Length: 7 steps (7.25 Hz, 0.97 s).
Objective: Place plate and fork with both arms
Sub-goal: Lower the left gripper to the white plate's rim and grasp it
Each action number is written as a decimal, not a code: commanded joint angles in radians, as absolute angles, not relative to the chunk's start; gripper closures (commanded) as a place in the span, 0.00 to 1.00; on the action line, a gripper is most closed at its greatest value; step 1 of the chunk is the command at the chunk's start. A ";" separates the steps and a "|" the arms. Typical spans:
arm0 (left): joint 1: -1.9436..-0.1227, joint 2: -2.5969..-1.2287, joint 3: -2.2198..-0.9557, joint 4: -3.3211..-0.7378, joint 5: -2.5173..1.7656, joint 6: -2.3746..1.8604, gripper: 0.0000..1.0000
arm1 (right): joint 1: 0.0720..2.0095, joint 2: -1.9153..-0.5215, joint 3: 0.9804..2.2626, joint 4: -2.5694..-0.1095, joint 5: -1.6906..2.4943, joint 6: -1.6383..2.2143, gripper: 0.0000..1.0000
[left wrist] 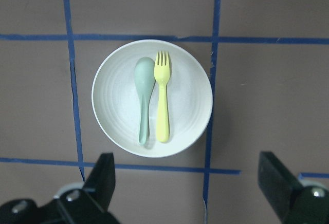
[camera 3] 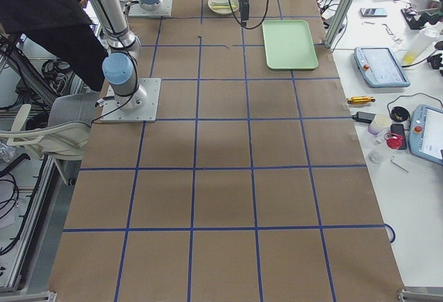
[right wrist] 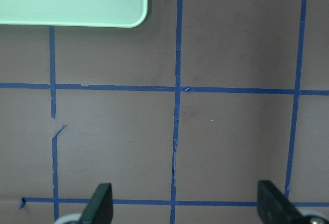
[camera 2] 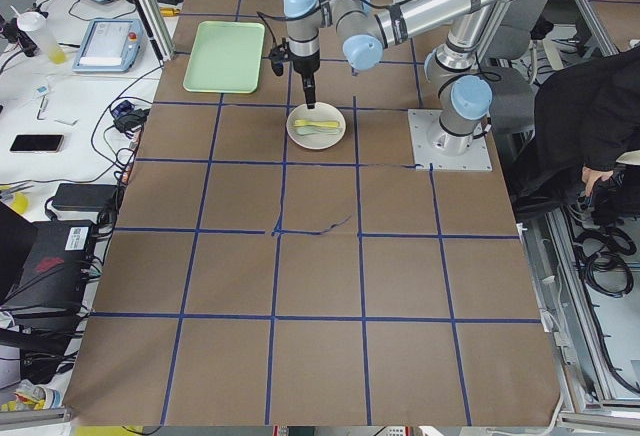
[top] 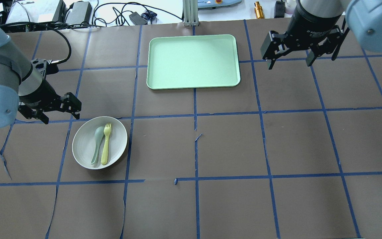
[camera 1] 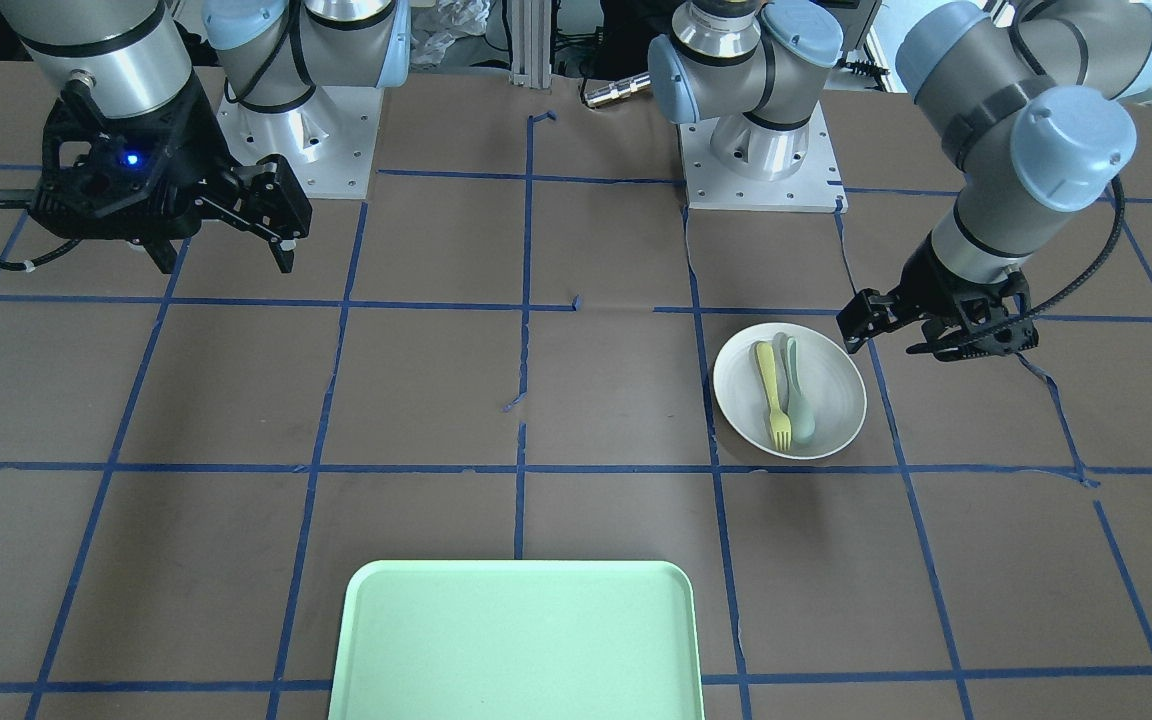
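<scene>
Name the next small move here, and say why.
Probably lower the left claw toward the rim of the plate: it hangs open just beside it, the fork and a spoon lie side by side inside, and the right claw hovers open by the tray.

I am hovering my left gripper just beside the plate, on its left side, pointing down with jaws spread wide and gripping nothing. My right gripper is hanging well apart from the plate, far to its right — jaws likewise gaping, empty.
</scene>
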State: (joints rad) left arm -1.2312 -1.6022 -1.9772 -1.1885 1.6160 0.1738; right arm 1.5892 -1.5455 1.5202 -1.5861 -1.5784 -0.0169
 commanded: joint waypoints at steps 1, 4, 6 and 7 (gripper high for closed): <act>-1.111 -1.658 -2.142 -0.942 1.583 0.325 0.00 | 1.591 -1.545 1.520 -1.586 -1.578 -0.017 0.00; -1.104 -1.727 -2.194 -0.873 1.553 0.357 0.24 | 1.591 -1.543 1.520 -1.586 -1.577 -0.017 0.00; -1.104 -1.756 -2.194 -0.870 1.528 0.357 0.44 | 1.591 -1.543 1.520 -1.586 -1.578 -0.017 0.00; -1.104 -1.767 -2.191 -0.870 1.528 0.357 0.53 | 1.591 -1.543 1.520 -1.586 -1.578 -0.017 0.00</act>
State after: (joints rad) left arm -1.1043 -1.7507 -2.1920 -0.8710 1.5333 0.3570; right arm 1.5907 -1.5432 1.5202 -1.5861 -1.5783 -0.0169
